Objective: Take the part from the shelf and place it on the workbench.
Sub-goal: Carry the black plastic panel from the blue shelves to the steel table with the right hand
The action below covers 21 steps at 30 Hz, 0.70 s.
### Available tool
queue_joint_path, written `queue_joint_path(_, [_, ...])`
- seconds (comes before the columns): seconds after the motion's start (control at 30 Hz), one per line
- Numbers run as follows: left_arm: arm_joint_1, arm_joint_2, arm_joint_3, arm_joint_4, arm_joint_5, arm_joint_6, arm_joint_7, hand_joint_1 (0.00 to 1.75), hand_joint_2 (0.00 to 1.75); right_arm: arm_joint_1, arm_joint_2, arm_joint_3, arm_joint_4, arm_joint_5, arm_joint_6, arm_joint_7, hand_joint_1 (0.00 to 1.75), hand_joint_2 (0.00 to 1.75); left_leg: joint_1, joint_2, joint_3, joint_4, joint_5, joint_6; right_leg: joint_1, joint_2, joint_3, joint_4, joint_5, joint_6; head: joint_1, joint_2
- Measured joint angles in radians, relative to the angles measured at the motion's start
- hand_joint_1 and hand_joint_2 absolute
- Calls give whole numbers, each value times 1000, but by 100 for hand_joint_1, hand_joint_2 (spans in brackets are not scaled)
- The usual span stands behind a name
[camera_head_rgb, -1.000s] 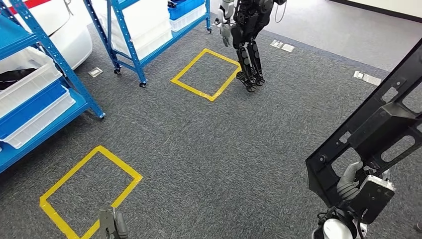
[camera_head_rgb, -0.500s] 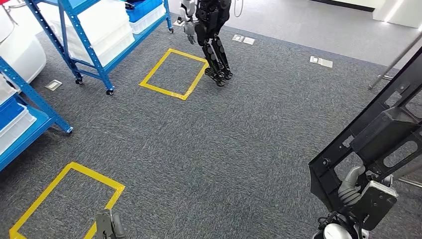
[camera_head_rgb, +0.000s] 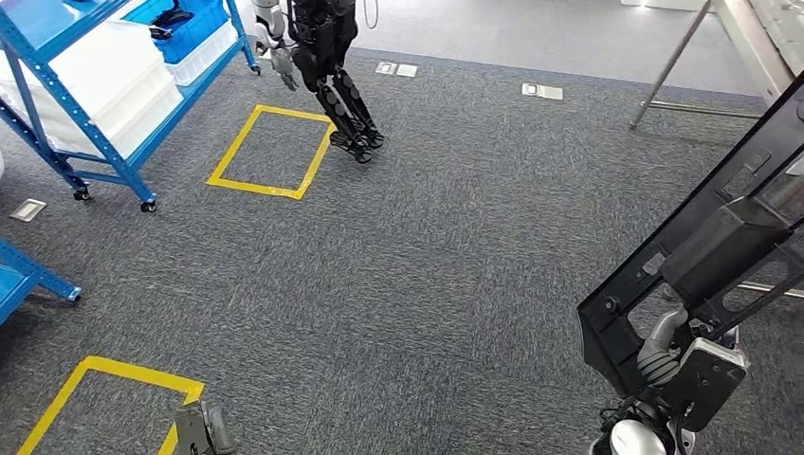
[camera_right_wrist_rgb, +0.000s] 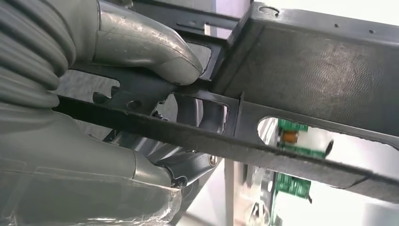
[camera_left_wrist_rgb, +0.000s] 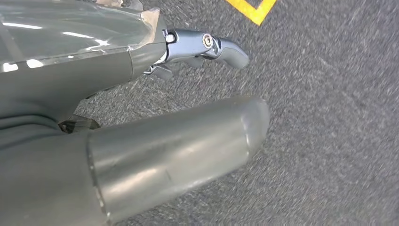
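Fingers of the robot's right hand (camera_head_rgb: 664, 355) grip the lower end of a long black part (camera_head_rgb: 706, 242), a flat moulded panel with slots and cut-outs that rises at a slant above the grey carpet (camera_head_rgb: 446, 265), carried clear of the floor. Seen from the right wrist, the thick grey thumb (camera_right_wrist_rgb: 150, 44) presses one face of the part (camera_right_wrist_rgb: 301, 70) while darker fingers curl round behind its thin bar. The left hand (camera_head_rgb: 201, 431) hangs low beside a yellow taped square (camera_head_rgb: 95, 374); from the left wrist its thumb (camera_left_wrist_rgb: 188, 150) and one darker finger (camera_left_wrist_rgb: 207, 44) point out over the carpet, apart from each other and holding nothing. Across the room a second humanoid robot (camera_head_rgb: 327, 66) stands at the corner of another yellow taped square (camera_head_rgb: 270, 152), near a blue shelf on castors (camera_head_rgb: 85, 104) loaded with white bins (camera_head_rgb: 114, 76) and a blue bin (camera_head_rgb: 190, 24). Metal legs of a workbench (camera_head_rgb: 683, 57) show at the far right.
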Motion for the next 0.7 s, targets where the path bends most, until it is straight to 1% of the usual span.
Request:
queue_joint_path(0.03, [0, 0, 1, 0, 0, -1, 0, 0, 0, 1, 0, 0, 0, 0, -2, 0, 175, 175, 2, -5, 27, -53, 35, 1, 0, 13, -1, 1, 1, 1, 0, 0])
queue_joint_path(0.07, [0, 1, 2, 0, -1, -2, 0, 0, 0, 1, 0, 0, 0, 0, -3, 0, 175, 175, 5, -23, 63, -126, 71, 3, -1, 26, -1, 3, 3, 2, -1, 0])
queue_joint_path(0.1, [0, 2, 2, 0, -1, -3, 0, 0, 0, 1, 0, -1, -1, 0, -4, 0, 175, 175, 8, -48, 96, -192, 97, 3, 0, 38, -3, 5, 5, 5, -1, 0])
queue_joint_path(0.13, [0, 3, 3, 0, -1, -4, 1, 0, 0, 1, 1, -1, -2, 0, -5, 0, 175, 175, 9, -66, 118, -237, 112, 4, 1, 48, -7, 6, 7, 10, -1, 0])
queue_joint_path(0.17, [0, 4, 4, 0, -1, -7, 2, 0, 0, 1, 1, -1, -4, -2, -6, 0, 175, 175, 8, -79, 125, -257, 115, 6, 1, 57, -12, 7, 11, 16, -1, 0])
queue_joint_path(0.2, [0, 4, 6, 0, -1, -10, 2, 0, 0, 1, 1, -2, -8, -4, -7, 0, 175, 175, 5, -77, 124, -259, 115, 9, 0, 67, -17, 6, 15, 23, -1, 0])
queue_joint_path(0.23, [0, 4, 6, 0, -1, -14, 3, 0, 0, 3, 1, -3, -12, -7, -8, 0, 175, 175, 3, -63, 122, -261, 120, 16, -3, 77, -24, 4, 20, 30, -1, 0])
queue_joint_path(0.27, [-1, 4, 6, -1, -1, -17, 3, 0, 0, 5, 1, -4, -16, -9, -8, 0, 175, 175, 2, -51, 121, -264, 125, 24, -5, 74, -32, 8, 20, 35, 0, 0])
queue_joint_path(0.3, [-2, 4, 7, -2, -2, -19, 3, 0, 0, 6, 1, -4, -20, -11, -8, 0, 175, 175, 2, -39, 121, -269, 131, 33, -4, 57, -45, 26, 11, 36, 2, 0])
queue_joint_path(0.33, [-2, 4, 7, -3, -2, -20, 4, 0, 0, 5, 2, -5, -23, -12, -8, -1, 175, 175, 3, -25, 120, -274, 135, 40, -1, 33, -67, 66, -10, 34, 6, 0])
queue_joint_path(0.37, [-1, 5, 8, -3, -3, -21, 4, 0, 0, 4, 2, -6, -26, -12, -8, -1, 175, 175, 1, -11, 117, -276, 138, 45, 1, 4, -96, 130, -40, 28, 10, 0])
queue_joint_path(0.4, [1, 5, 8, -3, -4, -21, 5, 0, 0, 4, 2, -6, -28, -11, -8, -1, 175, 175, -2, 4, 114, -276, 139, 49, 2, -15, -129, 205, -73, 24, 13, 0])
queue_joint_path(0.43, [2, 6, 9, -3, -5, -20, 5, 0, 0, 4, 2, -7, -28, -8, -7, -2, 175, 175, -4, 19, 111, -276, 140, 50, 2, -24, -157, 270, -99, 23, 15, 0])
queue_joint_path(0.47, [3, 7, 9, -3, -6, -20, 5, 0, 0, 6, 2, -7, -29, -7, -7, -1, 175, 175, -6, 33, 109, -276, 140, 51, 2, -27, -171, 308, -113, 25, 15, 0])
queue_joint_path(0.5, [3, 8, 9, -3, -6, -20, 5, 0, 0, 7, 2, -8, -29, -6, -7, -1, 175, 175, -8, 47, 108, -276, 141, 51, 2, -30, -160, 301, -109, 31, 15, 0])
queue_joint_path(0.53, [3, 9, 10, -4, -6, -20, 5, 0, 0, 7, 2, -10, -29, -6, -7, -1, 175, 175, -9, 60, 107, -276, 141, 51, 2, -36, -127, 254, -94, 37, 16, 0])
queue_joint_path(0.57, [3, 9, 10, -4, -7, -19, 6, 0, 0, 6, 2, -11, -31, -6, -8, -1, 175, 175, -10, 72, 108, -275, 140, 50, 4, -52, -78, 177, -72, 42, 16, 0])
queue_joint_path(0.6, [3, 9, 10, -4, -8, -19, 7, 0, 0, 3, 2, -12, -32, -9, -8, -1, 175, 175, -14, 83, 109, -275, 139, 48, 7, -73, -30, 99, -52, 42, 16, 0])
queue_joint_path(0.63, [2, 10, 10, -4, -10, -18, 8, 0, 0, 0, 2, -14, -35, -12, -8, -1, 175, 175, -17, 93, 110, -274, 138, 45, 10, -90, 4, 42, -39, 39, 15, 0])
queue_joint_path(0.67, [1, 10, 10, -5, -12, -18, 9, 0, 0, -2, 1, -15, -37, -14, -8, 0, 175, 175, -19, 102, 111, -273, 138, 41, 13, -100, 23, 9, -32, 33, 14, 0])
queue_joint_path(0.7, [0, 10, 10, -5, -13, -17, 10, 0, 0, -5, 0, -18, -38, -16, -8, 0, 175, 175, -21, 110, 112, -273, 137, 36, 16, -98, 25, 1, -30, 27, 13, 0])
